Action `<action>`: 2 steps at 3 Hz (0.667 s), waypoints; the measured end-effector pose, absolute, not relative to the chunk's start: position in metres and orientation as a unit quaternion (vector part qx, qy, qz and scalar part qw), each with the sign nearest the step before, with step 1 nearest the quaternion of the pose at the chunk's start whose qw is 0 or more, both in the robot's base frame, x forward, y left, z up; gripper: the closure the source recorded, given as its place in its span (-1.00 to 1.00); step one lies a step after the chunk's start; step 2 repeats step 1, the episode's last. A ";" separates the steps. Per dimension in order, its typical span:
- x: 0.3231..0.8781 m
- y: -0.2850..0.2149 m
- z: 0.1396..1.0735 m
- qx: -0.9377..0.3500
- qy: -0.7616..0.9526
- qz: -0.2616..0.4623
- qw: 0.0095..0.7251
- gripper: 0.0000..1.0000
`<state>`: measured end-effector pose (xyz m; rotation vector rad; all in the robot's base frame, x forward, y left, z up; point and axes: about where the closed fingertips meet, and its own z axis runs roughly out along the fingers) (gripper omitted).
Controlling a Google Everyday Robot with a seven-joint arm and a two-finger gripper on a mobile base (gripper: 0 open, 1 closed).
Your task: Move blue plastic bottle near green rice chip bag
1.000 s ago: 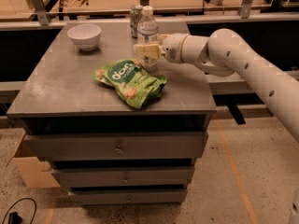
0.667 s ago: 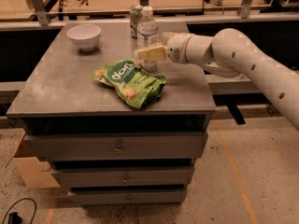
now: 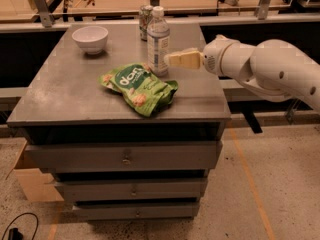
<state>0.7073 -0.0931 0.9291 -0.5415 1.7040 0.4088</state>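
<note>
The blue plastic bottle [image 3: 158, 40], clear with a white cap and pale label, stands upright on the grey cabinet top [image 3: 70, 91]. It is just behind the green rice chip bag [image 3: 140, 87] and almost touches the bag's far edge. My gripper [image 3: 172, 60] reaches in from the right at the height of the bottle's lower half. Its cream fingertips [image 3: 184, 59] are at the bottle's right side. It has let go of the bottle and holds nothing.
A green-and-silver can [image 3: 144, 20] stands right behind the bottle. A white bowl [image 3: 90, 38] sits at the back left. A workbench [image 3: 150, 1] runs behind the cabinet. A cardboard box [image 3: 31, 181] and a cable [image 3: 15, 229] lie on the floor at the left.
My gripper was around the bottle's lower part and has drawn back to the right. The bottle stays standing beside the bag.
</note>
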 end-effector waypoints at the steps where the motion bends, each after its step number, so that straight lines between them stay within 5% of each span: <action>1: 0.704 -0.103 0.918 -0.212 0.744 0.148 0.616 -1.00; 2: 0.704 -0.103 0.918 -0.212 0.744 0.148 0.616 -1.00</action>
